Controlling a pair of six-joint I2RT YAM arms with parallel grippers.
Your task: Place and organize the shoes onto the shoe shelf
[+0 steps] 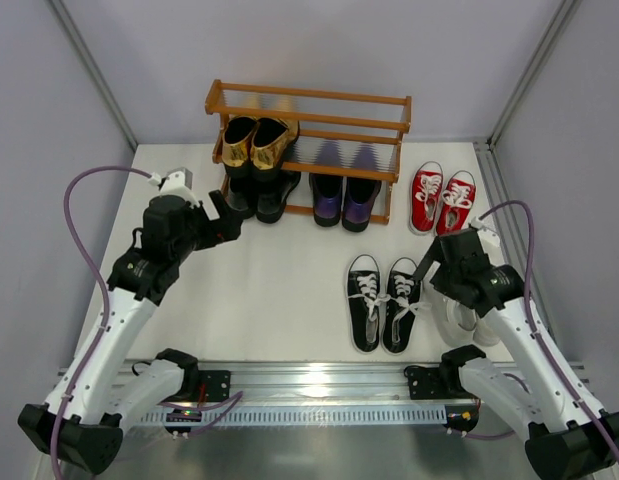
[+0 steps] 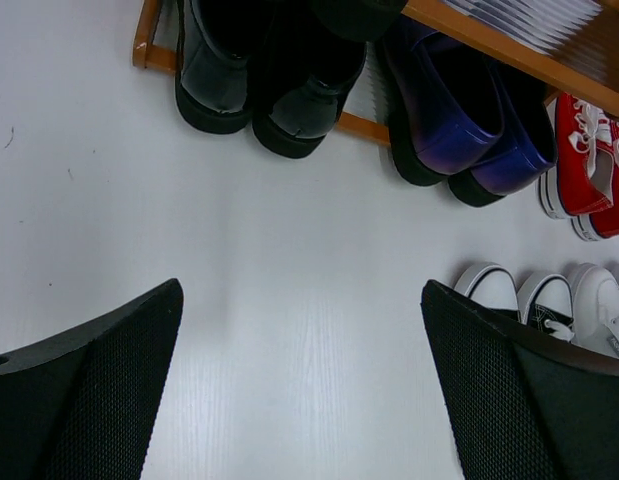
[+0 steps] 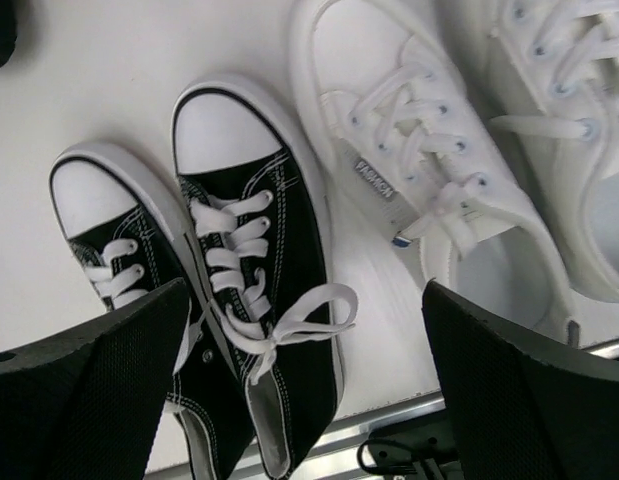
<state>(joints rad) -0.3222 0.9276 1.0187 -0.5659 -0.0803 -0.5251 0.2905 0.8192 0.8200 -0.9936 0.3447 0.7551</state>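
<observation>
The orange-brown shoe shelf (image 1: 307,97) stands at the back. Gold loafers (image 1: 257,141) sit on a middle tier. Glossy black dress shoes (image 1: 257,193) and purple loafers (image 1: 343,199) sit on the bottom tier; both also show in the left wrist view, black (image 2: 259,85) and purple (image 2: 459,115). Red sneakers (image 1: 441,198) lie right of the shelf. Black-and-white sneakers (image 1: 384,300) lie on the table's front middle. White sneakers (image 3: 439,170) lie at the right under my right arm. My left gripper (image 1: 229,212) is open and empty just before the black shoes. My right gripper (image 1: 436,265) is open and empty above the right black-and-white sneaker (image 3: 254,270).
A metal rail (image 1: 319,385) runs along the near table edge between the arm bases. Grey walls enclose the white table (image 1: 279,290) on three sides. Bare table shows between the left gripper's fingers (image 2: 89,385).
</observation>
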